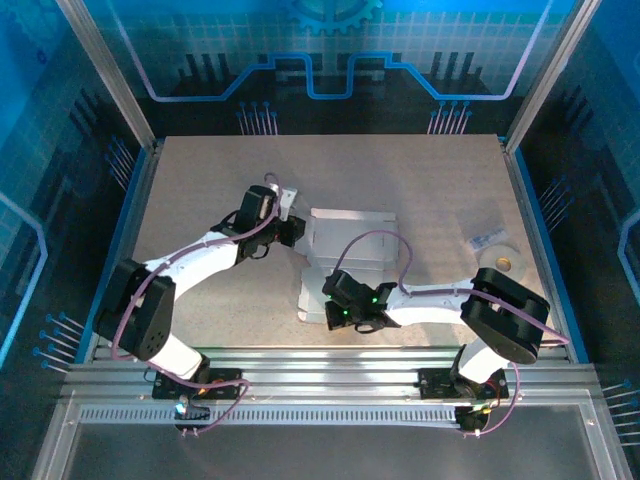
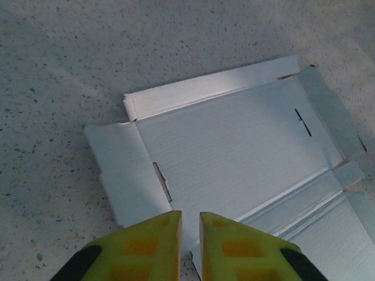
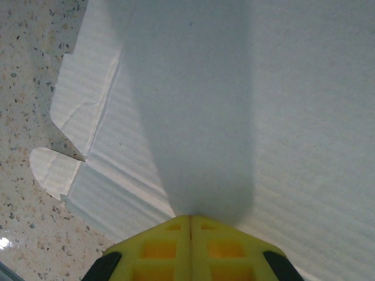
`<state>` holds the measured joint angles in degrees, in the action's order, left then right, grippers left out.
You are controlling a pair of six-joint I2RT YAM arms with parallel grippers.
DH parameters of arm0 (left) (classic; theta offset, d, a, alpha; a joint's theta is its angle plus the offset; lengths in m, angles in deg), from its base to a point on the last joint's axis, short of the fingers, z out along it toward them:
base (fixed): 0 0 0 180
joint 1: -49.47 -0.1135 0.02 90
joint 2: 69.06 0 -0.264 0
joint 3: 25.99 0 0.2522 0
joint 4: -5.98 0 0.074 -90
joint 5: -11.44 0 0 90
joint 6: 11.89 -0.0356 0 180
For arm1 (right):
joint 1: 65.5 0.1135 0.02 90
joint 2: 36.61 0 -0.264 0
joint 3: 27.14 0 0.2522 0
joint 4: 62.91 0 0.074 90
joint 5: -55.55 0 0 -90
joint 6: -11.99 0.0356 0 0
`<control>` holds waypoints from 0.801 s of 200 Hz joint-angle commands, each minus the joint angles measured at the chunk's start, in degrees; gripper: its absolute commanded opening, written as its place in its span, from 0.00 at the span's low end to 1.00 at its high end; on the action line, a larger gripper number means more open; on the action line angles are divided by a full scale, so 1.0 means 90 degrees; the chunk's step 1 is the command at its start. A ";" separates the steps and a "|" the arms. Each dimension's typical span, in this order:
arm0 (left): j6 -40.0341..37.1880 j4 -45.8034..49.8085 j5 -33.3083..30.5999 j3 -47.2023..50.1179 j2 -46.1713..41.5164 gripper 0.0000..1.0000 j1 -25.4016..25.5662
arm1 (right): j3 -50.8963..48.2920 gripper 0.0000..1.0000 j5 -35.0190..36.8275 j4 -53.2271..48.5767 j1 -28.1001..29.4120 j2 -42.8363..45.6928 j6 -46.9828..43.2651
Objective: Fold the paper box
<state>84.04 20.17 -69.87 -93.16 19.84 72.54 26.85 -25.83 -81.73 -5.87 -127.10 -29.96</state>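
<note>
**Top view.** One paper box (image 1: 350, 250) lies unfolded on the table (image 1: 200, 190), pale inner face up, a little right of the centre. Two arms reach in to it. The left gripper (image 1: 291, 230) is at the sheet's left edge, towards its far corner. The right gripper (image 1: 340, 305) is over the sheet's near part, close to the near left corner. Well to the right of the sheet stands one small white tape roll (image 1: 503, 262), and just beyond it lies one clear packet (image 1: 485, 239).

**Left wrist view.** The left gripper (image 2: 190, 214) has its two yellow fingers (image 2: 155, 246) slightly parted, with a narrow gap between them and nothing gripped. The paper box (image 2: 234, 152) spreads out just beyond the tips, and its closest edge runs under them. I count two short slits in the sheet, one close to the fingers and one towards the other end. A narrow flap is creased up along the long side furthest from the fingers. Speckled table (image 2: 88, 58) surrounds the sheet.

**Right wrist view.** The right gripper (image 3: 190, 218) is clenched, its two fingers (image 3: 155, 249) meeting along a thin seam with nothing seen between them. The paper box (image 3: 263, 117) lies directly beyond and beneath the tips, which cast a shadow across it. Whether the tips touch the sheet is hard to tell. One rounded tab and one side flap show at its left edge, next to bare table (image 3: 23, 88).
</note>
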 commanded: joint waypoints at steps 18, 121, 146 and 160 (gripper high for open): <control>-0.0044 0.1178 0.0095 -0.0750 0.0512 0.24 -0.0172 | -0.0117 0.00 0.0181 -0.0464 0.0112 -0.0325 0.0081; -0.0659 0.4980 0.1485 -0.4481 0.2784 0.49 -0.0922 | -0.0095 0.00 0.0231 -0.0490 0.0132 -0.0402 0.0015; -0.0771 0.5544 0.1439 -0.5134 0.3334 0.50 -0.0923 | -0.0098 0.00 0.0250 -0.0514 0.0130 -0.0385 -0.0011; -0.0858 0.5869 0.1363 -0.5519 0.3662 0.51 -0.0932 | -0.0112 0.00 0.0253 -0.0514 0.0131 -0.0390 -0.0010</control>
<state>78.99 62.88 -59.16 -137.60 48.45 64.30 27.20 -25.19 -80.66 -5.56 -127.87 -30.00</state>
